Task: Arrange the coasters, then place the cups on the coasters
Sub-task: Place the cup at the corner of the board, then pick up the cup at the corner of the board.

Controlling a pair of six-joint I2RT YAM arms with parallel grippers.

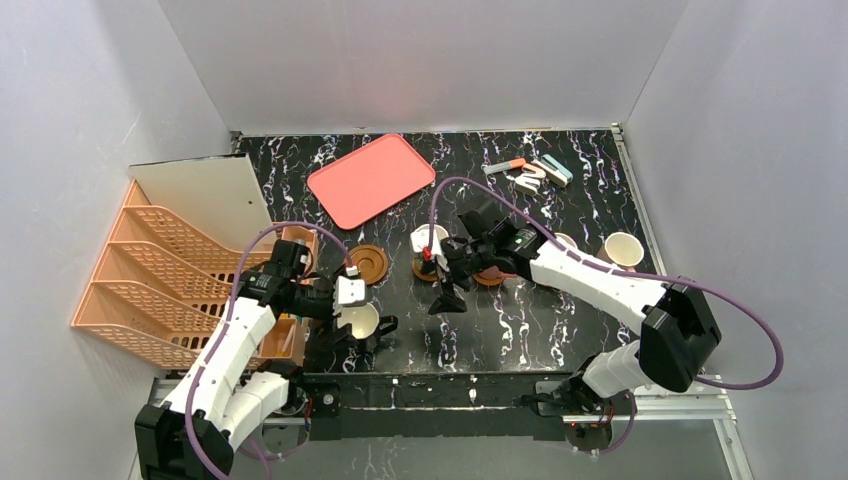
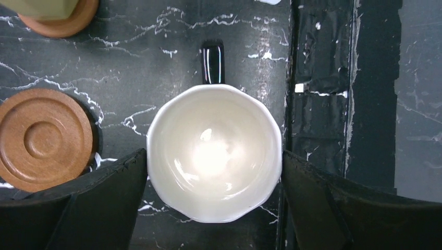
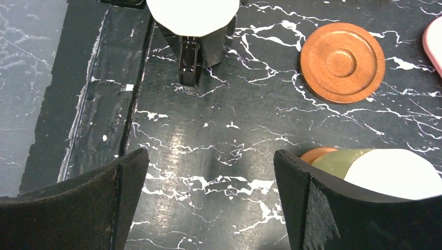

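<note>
1. Dark brown mug (image 1: pixel 360 322) is set upright close to the near edge of the table (image 1: pixel 560 330), off any coaster, with its handle turned to the right.
2. It is straddled by the left gripper (image 2: pixel 214 154). The fingers (image 2: pixel 78 208) are spread to either side of the cream rim and meet its edge in the wrist view; whether they clamp it cannot be told.
3. A ringed coaster (image 1: pixel 368 262) lies bare just beyond that mug, apart from it.
4. Further right, the yellow-green mug (image 1: pixel 430 238) is seated on a second coaster (image 1: pixel 424 270).
5. The right gripper (image 3: pixel 209 155) is held over bare tabletop just beside that mug, jaws wide apart, with nothing between them.
6. A third coaster (image 1: pixel 490 277) is partly hidden under the right arm (image 1: pixel 590 280).
7. A pale mug (image 1: pixel 623 250) is placed well apart at the far right.
</note>
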